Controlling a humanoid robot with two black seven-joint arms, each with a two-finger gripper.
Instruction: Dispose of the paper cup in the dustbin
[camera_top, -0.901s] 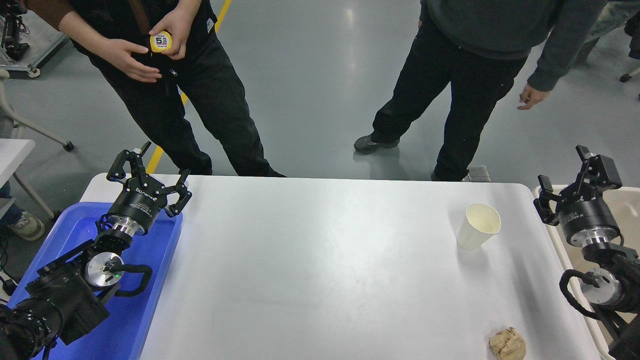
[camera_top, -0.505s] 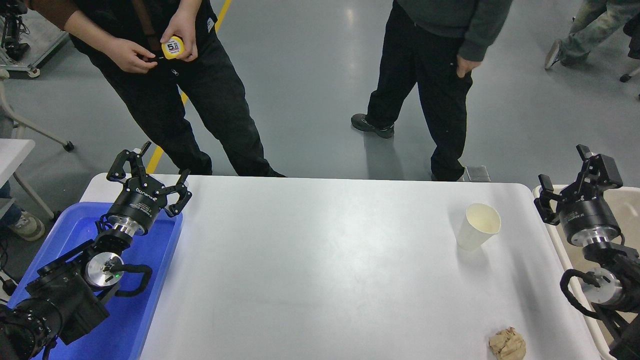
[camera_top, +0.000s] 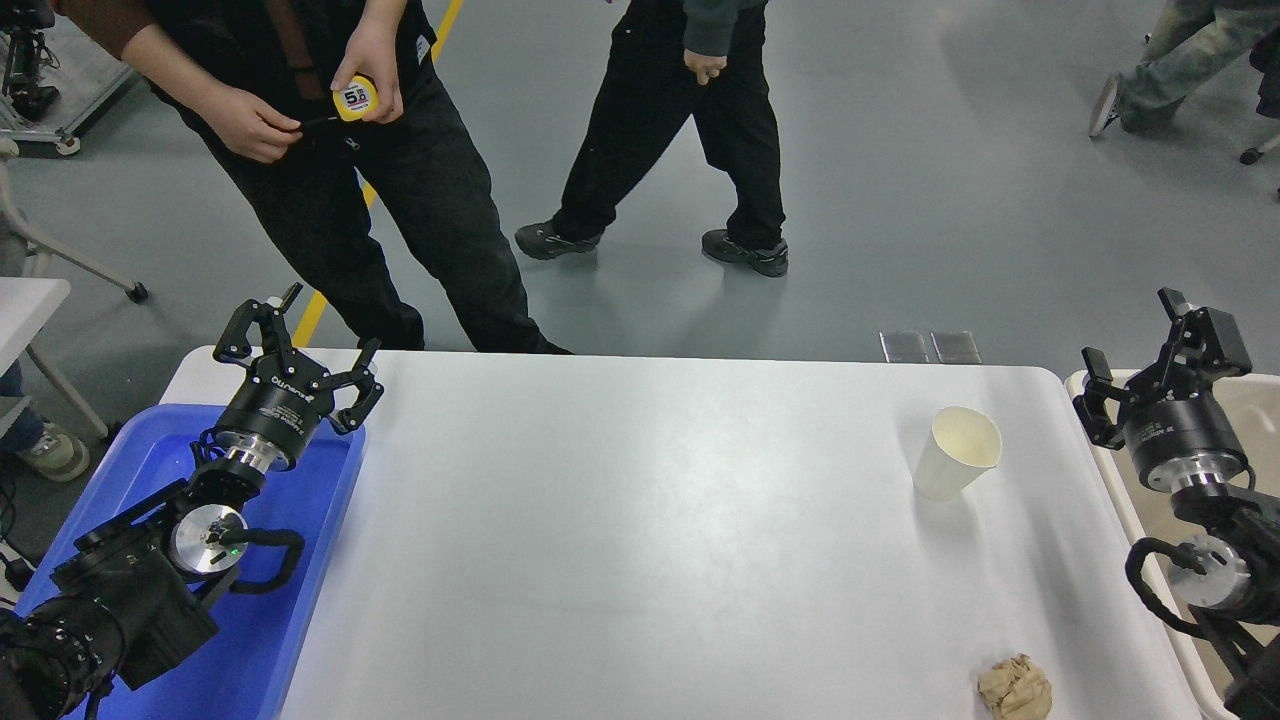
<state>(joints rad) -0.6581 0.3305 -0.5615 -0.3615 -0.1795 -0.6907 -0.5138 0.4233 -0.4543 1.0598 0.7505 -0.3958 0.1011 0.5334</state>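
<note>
Head view: nudged a touch to the right since a moment ago, right gripper (camera_top: 1150, 365), fingers spread wide, holding nothing, poised over the bin (camera_top: 1262, 400) at the table's (camera_top: 640, 540) right edge. Unmoved: cup (camera_top: 958, 453), upright on the table, apart from that gripper. Parked over the blue tray (camera_top: 290, 610), left gripper (camera_top: 298, 345), also spread. Probably reach not yet begun; cup not yet grasped

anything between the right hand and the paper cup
No. In the head view only bare white table separates the right hand from the paper cup.
</note>
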